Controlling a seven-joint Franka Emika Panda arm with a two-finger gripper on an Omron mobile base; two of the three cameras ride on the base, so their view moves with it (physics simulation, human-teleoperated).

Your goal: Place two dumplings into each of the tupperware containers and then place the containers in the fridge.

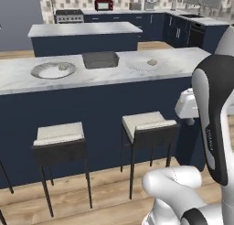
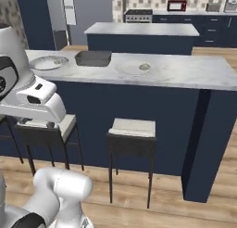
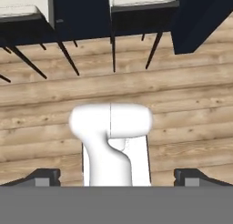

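A home kitchen: marble-topped counter point(image 1: 137, 71) with bar stools point(image 1: 59, 139), navy cabinets point(image 1: 151, 25), stove point(image 1: 69, 16), red microwave point(image 1: 103, 5).

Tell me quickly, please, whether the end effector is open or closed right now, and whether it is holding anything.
End effector: open, fingertips set wide apart over the wooden floor, holding nothing.

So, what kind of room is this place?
It looks like a home kitchen: a marble-topped counter with bar stools in front, dark blue cabinets along the back wall, and a stove with a red microwave beside it.
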